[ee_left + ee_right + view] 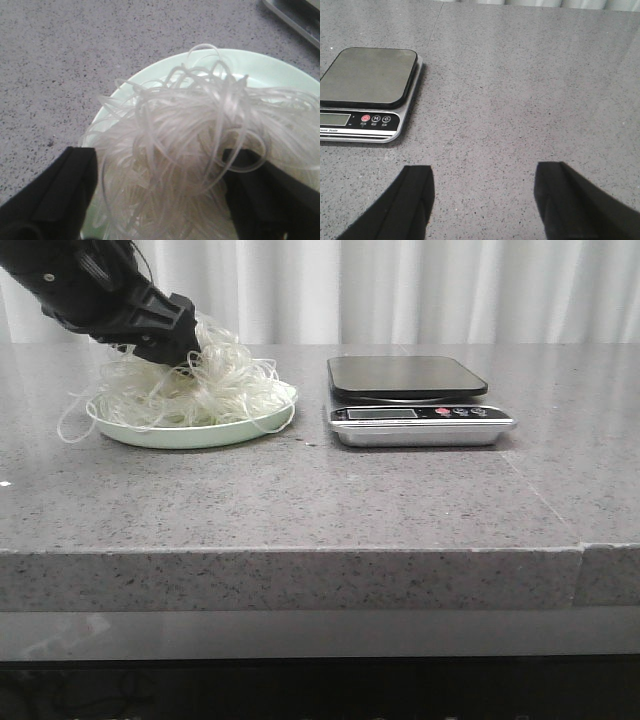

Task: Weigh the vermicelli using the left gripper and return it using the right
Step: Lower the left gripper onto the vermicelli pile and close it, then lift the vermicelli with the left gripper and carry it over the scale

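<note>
The vermicelli is a fluffy heap of thin, curly white strands on the pale green plate at the left of the table. My left gripper reaches down into the top of the heap. In the left wrist view its jaws stand wide apart, with the vermicelli filling the gap between them over the plate. The black-topped scale stands to the right of the plate with nothing on it. My right gripper is open and empty over bare table, to the right of the scale.
Loose strands hang over the plate's left rim. A corner of the scale shows in the left wrist view. The grey stone table ends at a front edge; white curtains hang behind.
</note>
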Robot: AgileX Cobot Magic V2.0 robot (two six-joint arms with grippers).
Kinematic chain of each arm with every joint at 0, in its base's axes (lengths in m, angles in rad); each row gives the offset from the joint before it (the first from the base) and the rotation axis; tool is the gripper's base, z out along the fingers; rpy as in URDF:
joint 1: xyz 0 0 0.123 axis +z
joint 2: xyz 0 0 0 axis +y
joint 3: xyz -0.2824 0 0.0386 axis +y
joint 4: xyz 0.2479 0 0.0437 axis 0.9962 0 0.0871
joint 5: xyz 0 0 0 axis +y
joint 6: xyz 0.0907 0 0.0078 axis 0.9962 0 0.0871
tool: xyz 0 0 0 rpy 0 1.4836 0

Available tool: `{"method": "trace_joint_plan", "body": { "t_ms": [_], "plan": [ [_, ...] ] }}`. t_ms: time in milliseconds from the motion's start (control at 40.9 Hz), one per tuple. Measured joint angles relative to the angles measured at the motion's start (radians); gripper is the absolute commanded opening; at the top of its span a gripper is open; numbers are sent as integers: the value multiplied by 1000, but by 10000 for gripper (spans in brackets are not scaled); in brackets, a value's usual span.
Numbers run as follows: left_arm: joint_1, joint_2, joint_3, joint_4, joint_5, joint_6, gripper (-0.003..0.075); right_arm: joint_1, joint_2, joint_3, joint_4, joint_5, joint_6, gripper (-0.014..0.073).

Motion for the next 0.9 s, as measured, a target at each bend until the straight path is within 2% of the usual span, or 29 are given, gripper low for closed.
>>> {"method": "trace_joint_plan", "body": {
  "t_ms": [196, 293, 587, 905],
  "plan": [
    [0, 4, 0, 0, -2, 0, 218, 0, 0, 0, 0, 0, 0, 537],
    [0, 4, 0, 2, -2, 0, 144, 0, 0, 0, 0, 0, 0, 537],
    [0, -3, 0, 0, 0, 0, 145, 0, 0, 0, 0, 0, 0, 537],
    [-24, -132, -83, -2, 27, 3, 145, 0, 0, 0, 0, 0, 0, 537]
  ]
}}
